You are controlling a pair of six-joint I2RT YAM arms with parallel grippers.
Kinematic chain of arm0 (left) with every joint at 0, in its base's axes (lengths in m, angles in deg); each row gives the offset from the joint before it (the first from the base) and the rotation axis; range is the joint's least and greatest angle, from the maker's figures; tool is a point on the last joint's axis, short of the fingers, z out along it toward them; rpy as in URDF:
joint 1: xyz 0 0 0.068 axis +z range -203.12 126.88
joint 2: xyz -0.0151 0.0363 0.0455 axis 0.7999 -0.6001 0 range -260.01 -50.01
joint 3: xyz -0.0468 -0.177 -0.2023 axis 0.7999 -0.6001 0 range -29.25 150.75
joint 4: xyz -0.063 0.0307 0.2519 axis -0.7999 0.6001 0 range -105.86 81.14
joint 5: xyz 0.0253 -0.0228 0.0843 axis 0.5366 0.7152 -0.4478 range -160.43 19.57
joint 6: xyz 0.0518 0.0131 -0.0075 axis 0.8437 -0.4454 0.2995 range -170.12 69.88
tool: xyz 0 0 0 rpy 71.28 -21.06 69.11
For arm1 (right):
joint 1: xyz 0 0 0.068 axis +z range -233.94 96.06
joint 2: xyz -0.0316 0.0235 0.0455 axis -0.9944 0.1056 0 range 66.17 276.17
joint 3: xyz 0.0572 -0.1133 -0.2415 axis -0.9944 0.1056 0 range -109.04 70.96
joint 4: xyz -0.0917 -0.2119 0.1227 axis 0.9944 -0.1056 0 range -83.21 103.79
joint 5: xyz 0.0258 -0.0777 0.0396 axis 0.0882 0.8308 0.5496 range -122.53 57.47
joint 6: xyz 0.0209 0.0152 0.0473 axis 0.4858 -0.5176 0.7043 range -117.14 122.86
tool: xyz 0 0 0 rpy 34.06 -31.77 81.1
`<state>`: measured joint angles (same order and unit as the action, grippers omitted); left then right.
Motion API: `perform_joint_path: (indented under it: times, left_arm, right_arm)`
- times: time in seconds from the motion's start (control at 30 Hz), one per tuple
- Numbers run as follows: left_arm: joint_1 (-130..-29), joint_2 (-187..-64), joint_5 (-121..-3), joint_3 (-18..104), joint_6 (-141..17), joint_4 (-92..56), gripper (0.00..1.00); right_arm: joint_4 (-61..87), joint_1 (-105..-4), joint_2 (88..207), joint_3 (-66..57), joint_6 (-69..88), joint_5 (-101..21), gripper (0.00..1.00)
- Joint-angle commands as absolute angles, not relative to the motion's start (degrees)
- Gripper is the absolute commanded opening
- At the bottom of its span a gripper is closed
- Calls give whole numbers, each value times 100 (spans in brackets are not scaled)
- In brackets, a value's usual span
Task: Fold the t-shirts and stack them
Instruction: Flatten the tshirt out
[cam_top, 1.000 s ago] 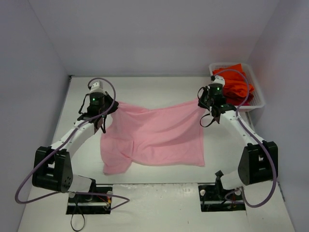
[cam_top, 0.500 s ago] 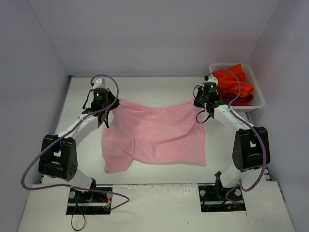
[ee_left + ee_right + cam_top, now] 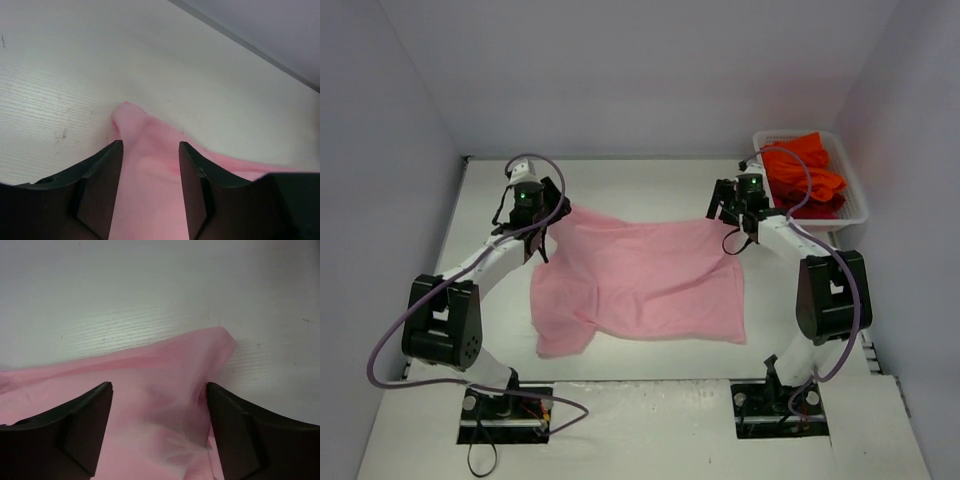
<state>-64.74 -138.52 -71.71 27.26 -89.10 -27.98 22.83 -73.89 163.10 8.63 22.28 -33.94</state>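
Note:
A light pink t-shirt (image 3: 640, 280) lies spread on the white table, one sleeve bunched at its near left. My left gripper (image 3: 552, 212) hovers over the shirt's far left corner (image 3: 131, 120), open, with the cloth lying slack between its fingers (image 3: 102, 180). My right gripper (image 3: 720, 212) is over the far right corner (image 3: 215, 347), open wide, with the cloth loose beneath it. Bright orange-red t-shirts (image 3: 805, 178) are heaped in the basket at the far right.
A white mesh basket (image 3: 855, 210) stands at the far right by the wall. Grey walls enclose the table on the left, back and right. Both arms' purple cables loop above the table near the shirt's far corners.
Both grippers went from shut on the shirt's far corners to open, and the corners dropped to the table. The arms also reached farther back, and the far edge now lies flatter.

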Motion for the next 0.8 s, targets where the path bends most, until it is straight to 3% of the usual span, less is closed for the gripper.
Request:
perform_joint_path:
  times: [0.0,0.1,0.77]
  left_arm:
    - [-6437,-13825,-7359,2920,-8949,-3265,45]
    - [-6446,-13966,-7368,2955,-8941,-3352,48]
    - [-6227,-15608,-6613,3851,-8536,-4670,48]
  right_arm:
    - [2618,-7436,16241,812,2115,-3061,75]
    - [2609,-7436,16241,829,2061,-2928,81]
    - [2574,-7445,15486,1392,1974,-2840,83]
